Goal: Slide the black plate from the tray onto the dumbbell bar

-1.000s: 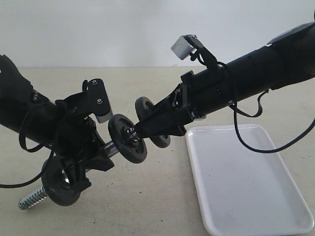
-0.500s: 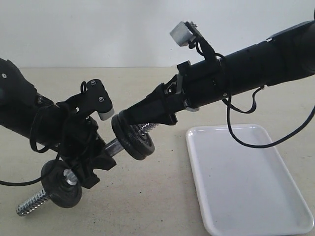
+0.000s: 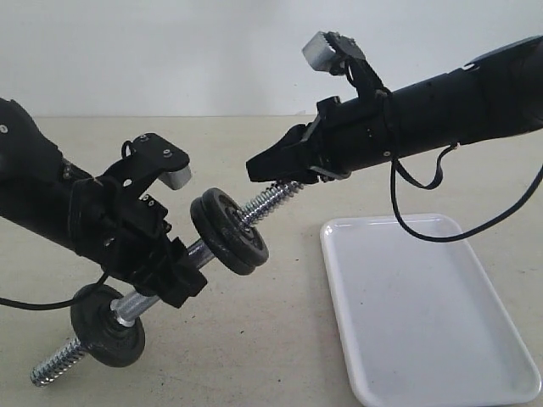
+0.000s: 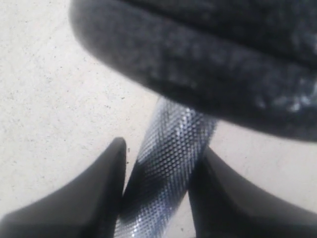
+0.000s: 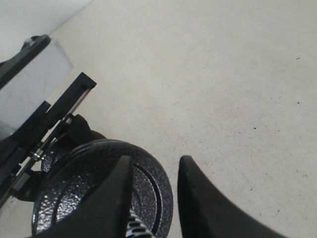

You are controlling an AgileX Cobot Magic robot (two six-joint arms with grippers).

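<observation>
Plate (image 5: 84,198), pebbled black iron, sits on the tilted chrome bar (image 3: 273,198) against a twin disc (image 3: 198,225). Left gripper (image 3: 176,277) pinches the knurled middle; right gripper (image 3: 254,167) hovers by the threaded end, fingers slightly parted, empty. Glossy white tray (image 3: 424,314) lies nearby.

A beige, faintly speckled tabletop (image 3: 280,339) fills the scene; a plain white wall (image 3: 212,51) rises at twelve o'clock.

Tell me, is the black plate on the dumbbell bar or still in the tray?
On the bar: the black plate sits threaded on the dumbbell bar beside another disc, and the white tray is bare.
</observation>
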